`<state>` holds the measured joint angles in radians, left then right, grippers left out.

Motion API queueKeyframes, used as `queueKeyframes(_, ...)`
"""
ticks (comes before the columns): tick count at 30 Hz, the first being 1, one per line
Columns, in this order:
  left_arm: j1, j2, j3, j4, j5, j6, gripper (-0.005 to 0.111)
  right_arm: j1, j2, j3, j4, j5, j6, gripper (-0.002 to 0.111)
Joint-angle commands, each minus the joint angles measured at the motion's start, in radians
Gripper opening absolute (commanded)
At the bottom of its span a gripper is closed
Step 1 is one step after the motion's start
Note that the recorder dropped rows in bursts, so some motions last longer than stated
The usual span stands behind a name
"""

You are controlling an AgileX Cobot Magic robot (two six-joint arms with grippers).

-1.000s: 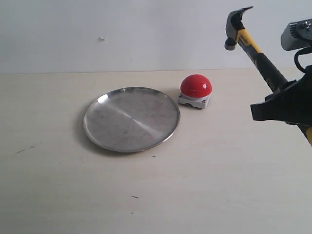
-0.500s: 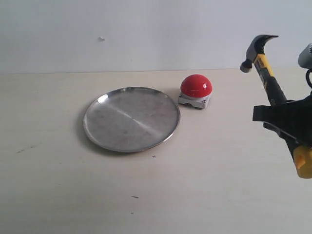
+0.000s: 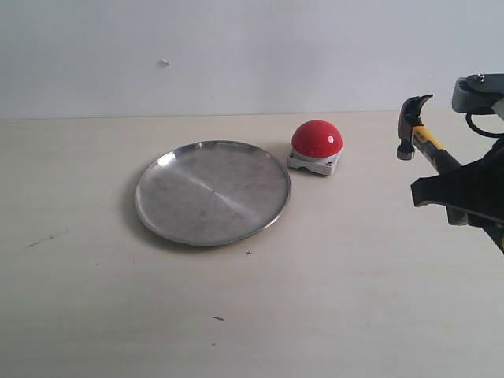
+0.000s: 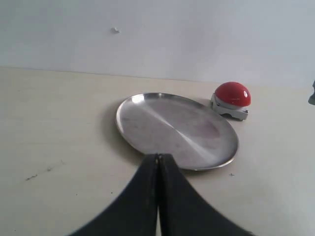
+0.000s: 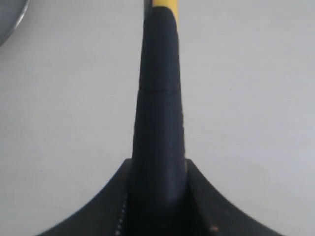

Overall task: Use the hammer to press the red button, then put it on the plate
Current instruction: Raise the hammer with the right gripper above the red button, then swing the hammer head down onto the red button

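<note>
Since the earlier frame the hammer [image 3: 410,126] has dropped lower at the right edge. We see the right gripper [image 3: 455,187] clamped on its black handle and the left gripper [image 4: 158,164] with fingers pressed together. The plate [image 3: 213,191] lies left of centre. The red button [image 3: 316,138] sits just beyond its upper-right rim.

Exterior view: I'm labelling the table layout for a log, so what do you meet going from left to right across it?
plate → red button → hammer
</note>
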<state>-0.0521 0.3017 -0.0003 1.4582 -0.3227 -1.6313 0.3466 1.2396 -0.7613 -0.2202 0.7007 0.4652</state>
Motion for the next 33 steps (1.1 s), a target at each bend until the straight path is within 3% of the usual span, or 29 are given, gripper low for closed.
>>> queueKeyframes(1, -0.008, 0.002, 0.0, 0.002, 0.001, 0.002, 0.0, -0.006, -0.008, -0.023, 0.002, -0.012, -0.019, 0.0)
queueKeyframes(18, -0.008, 0.002, 0.0, 0.002, 0.001, 0.002, 0.0, -0.006, -0.008, -0.023, -0.014, -0.056, -0.05, 0.0)
queueKeyframes(23, -0.008, 0.002, 0.0, 0.002, 0.001, 0.002, 0.0, -0.024, -0.008, -0.023, 0.147, -0.114, -0.237, 0.0)
queueKeyframes(29, -0.008, 0.002, 0.0, 0.002, 0.001, 0.002, 0.0, -0.112, -0.008, -0.023, 0.611, -0.124, -0.769, 0.0)
queueKeyframes(33, -0.008, 0.002, 0.0, 0.002, 0.001, 0.002, 0.0, -0.144, -0.008, -0.023, 0.678, -0.154, -0.808, 0.0)
